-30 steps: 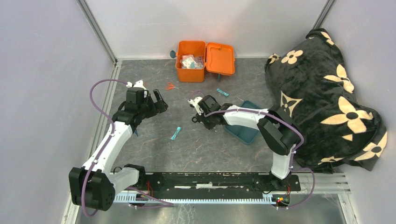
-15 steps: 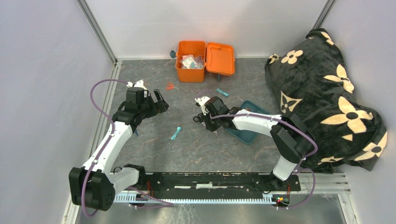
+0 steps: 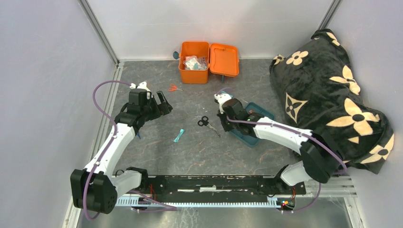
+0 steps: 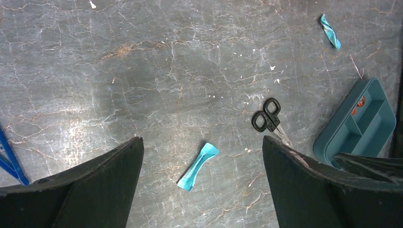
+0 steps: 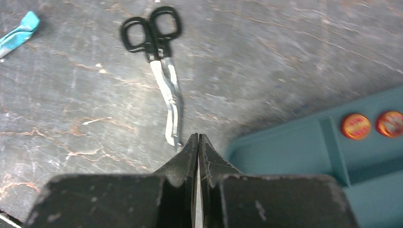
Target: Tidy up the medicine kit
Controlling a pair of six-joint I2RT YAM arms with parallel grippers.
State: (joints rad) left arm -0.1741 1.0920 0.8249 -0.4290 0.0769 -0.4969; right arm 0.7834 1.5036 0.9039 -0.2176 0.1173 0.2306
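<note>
The orange medicine kit (image 3: pixel 194 70) stands open at the back, its lid (image 3: pixel 224 60) laid to the right and packets inside. Black-handled scissors (image 3: pixel 205 122) lie on the floor; they also show in the right wrist view (image 5: pixel 161 61) and the left wrist view (image 4: pixel 268 118). My right gripper (image 3: pixel 222 126) is shut and empty, its tips (image 5: pixel 198 137) just behind the blade tip, beside the teal tray (image 5: pixel 294 156). My left gripper (image 3: pixel 161 102) is open and empty above the floor (image 4: pixel 202 140), behind and to the left of a teal packet (image 4: pixel 197 166).
The teal tray (image 3: pixel 252 127) holds two small orange round items (image 5: pixel 356 126). A second teal packet (image 3: pixel 226 94) and a red item (image 3: pixel 174 88) lie near the kit. A blue item (image 4: pixel 9 161) lies left. A black flowered blanket (image 3: pixel 328 95) fills the right side.
My right gripper has drawn back to the right, off the scissors, which now lie uncovered on the floor. The left arm has barely moved.
</note>
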